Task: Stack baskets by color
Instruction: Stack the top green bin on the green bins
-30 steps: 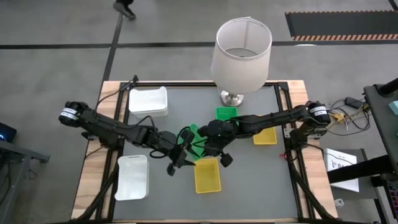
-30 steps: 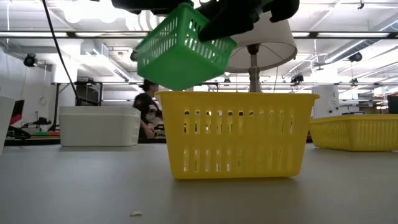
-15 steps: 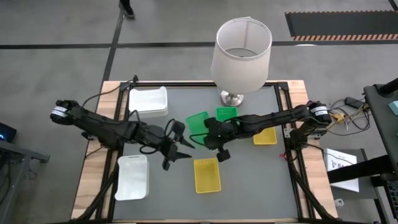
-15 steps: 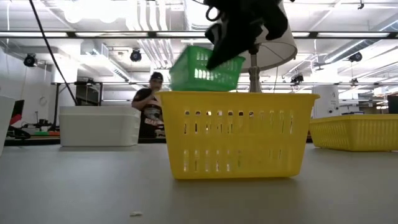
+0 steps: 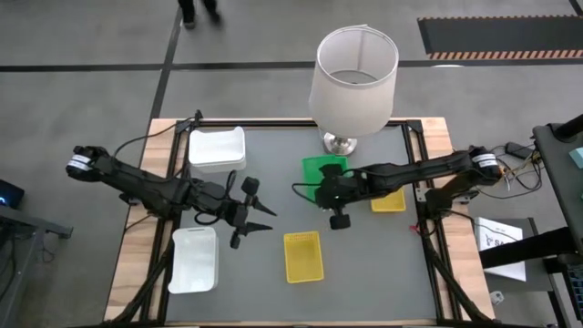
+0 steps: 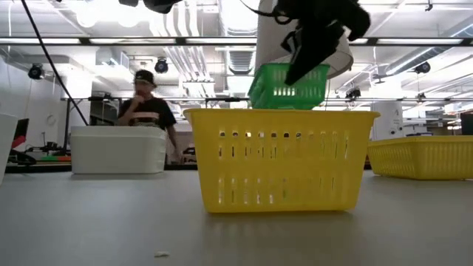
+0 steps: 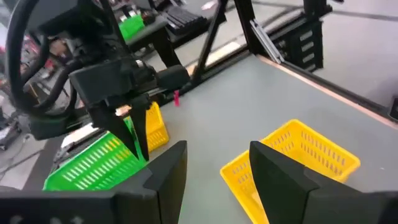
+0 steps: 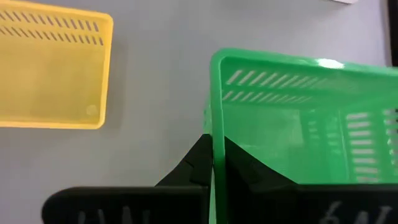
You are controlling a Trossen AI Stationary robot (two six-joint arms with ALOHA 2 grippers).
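My right gripper is shut on a green basket and holds it in the air just in front of the lamp's base. In the low view this green basket shows above and behind a yellow basket. My left gripper stands open left of the table's middle, with nothing between its fingers. One yellow basket sits near the front and another lies partly under my right arm. Two white baskets sit on the left. My right gripper pinches the rim of one side wall of the green basket, one finger inside and one outside. The fingers come slanting down from the table's right. The basket is lifted clear of the table, open side up and almost level.
A tall lamp with a white shade stands at the far middle, close to the held basket. A person stands beyond the table. Bare grey table lies at the near right.
My right gripper has carried the green basket from the table's middle toward the far edge and the lamp's base. The basket has turned from steeply tilted to almost level. My left gripper, open throughout, has drawn back toward the table's left edge, away from the basket.
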